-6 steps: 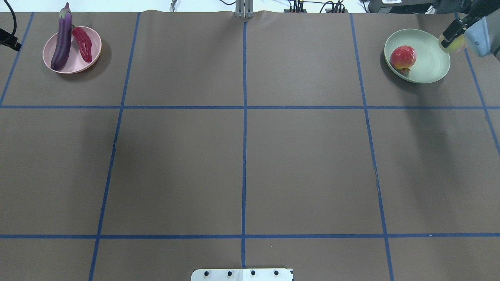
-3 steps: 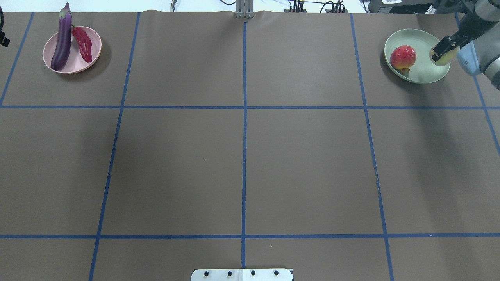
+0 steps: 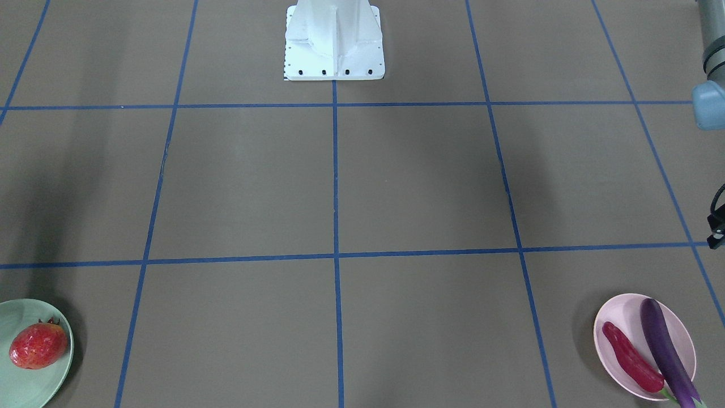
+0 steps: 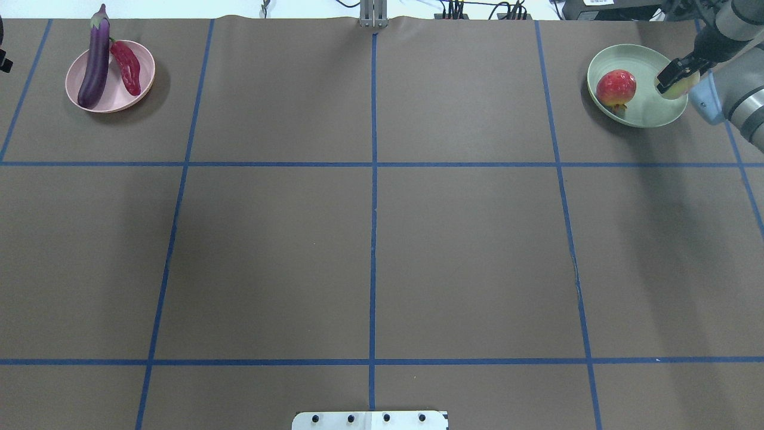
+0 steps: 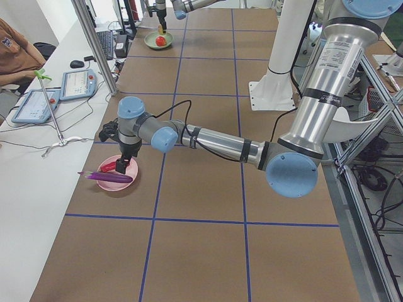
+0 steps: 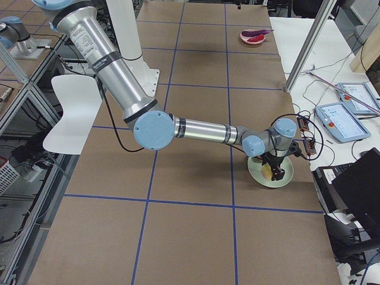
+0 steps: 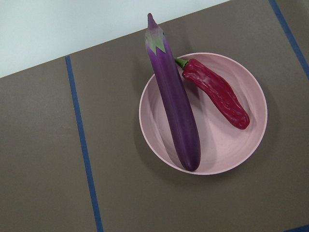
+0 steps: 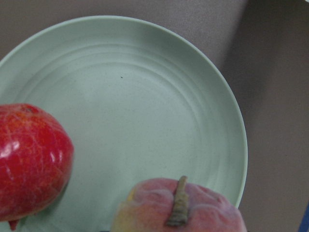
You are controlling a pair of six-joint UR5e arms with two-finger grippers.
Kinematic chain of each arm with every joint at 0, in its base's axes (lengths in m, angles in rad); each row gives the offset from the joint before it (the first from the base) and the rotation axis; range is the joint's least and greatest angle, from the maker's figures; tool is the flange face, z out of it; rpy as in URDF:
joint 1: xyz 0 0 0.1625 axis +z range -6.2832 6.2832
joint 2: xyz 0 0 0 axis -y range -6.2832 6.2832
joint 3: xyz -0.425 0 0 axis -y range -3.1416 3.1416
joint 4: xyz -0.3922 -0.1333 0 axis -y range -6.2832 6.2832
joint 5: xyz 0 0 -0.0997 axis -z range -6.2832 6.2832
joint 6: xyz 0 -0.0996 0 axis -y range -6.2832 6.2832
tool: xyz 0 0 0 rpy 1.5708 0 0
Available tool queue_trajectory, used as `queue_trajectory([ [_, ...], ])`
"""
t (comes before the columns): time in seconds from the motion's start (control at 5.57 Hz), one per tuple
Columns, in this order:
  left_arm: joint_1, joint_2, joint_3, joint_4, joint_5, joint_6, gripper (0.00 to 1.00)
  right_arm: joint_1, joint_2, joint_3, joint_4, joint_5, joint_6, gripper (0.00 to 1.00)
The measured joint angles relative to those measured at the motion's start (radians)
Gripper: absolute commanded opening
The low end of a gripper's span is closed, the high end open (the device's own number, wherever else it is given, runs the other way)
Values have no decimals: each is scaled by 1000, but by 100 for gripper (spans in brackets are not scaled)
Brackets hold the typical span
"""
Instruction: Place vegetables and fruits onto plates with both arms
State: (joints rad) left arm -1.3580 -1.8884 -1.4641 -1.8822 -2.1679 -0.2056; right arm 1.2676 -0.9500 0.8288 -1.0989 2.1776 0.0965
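Note:
The purple eggplant [image 4: 95, 60] and the red chili [image 4: 126, 67] lie side by side on the pink plate [image 4: 113, 97] at the far left; they also show in the left wrist view, eggplant [image 7: 176, 106] and chili [image 7: 217, 92]. The bumpy red fruit [image 4: 616, 88] sits on the mint green plate [image 4: 644, 110] at the far right. My right gripper [image 4: 673, 82] is shut on the peach [image 4: 679, 91] and holds it over the plate's right part, beside the red fruit. The peach [image 8: 178, 210] hangs above the plate [image 8: 145, 96]. My left gripper [image 5: 126, 157] hovers above the pink plate; I cannot tell whether it is open.
The brown table cover carries a blue tape grid. The white base block [image 3: 334, 39] stands at the robot's edge. Cables and a metal post [image 4: 373, 15] line the far edge. An operator's bench with tablets [image 5: 38, 100] runs beyond that edge.
My right gripper has carried the peach leftward from beside the mint plate's right rim to over the plate. The left arm has stayed at the view's left edge.

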Motion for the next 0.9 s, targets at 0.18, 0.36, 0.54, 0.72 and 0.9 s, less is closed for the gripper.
queue_trajectory([
  [0.18, -1, 0, 0, 0, 0, 0, 100, -4, 7, 34, -3, 0, 63, 100],
  [0.36, -1, 0, -1, 0, 0, 1, 100, -2, 4, 102, -42, 7, 101, 100],
  [0.54, -1, 0, -1, 1, 0, 1, 100, 11, -10, 204, -135, 30, 112, 100],
  [0.72, -3, 0, -1, 1, 0, 2, 100, 39, -33, 321, -256, 68, 112, 100],
  [0.9, -9, 0, -3, 4, -2, 10, 100, 74, -64, 466, -407, 100, 109, 100],
])
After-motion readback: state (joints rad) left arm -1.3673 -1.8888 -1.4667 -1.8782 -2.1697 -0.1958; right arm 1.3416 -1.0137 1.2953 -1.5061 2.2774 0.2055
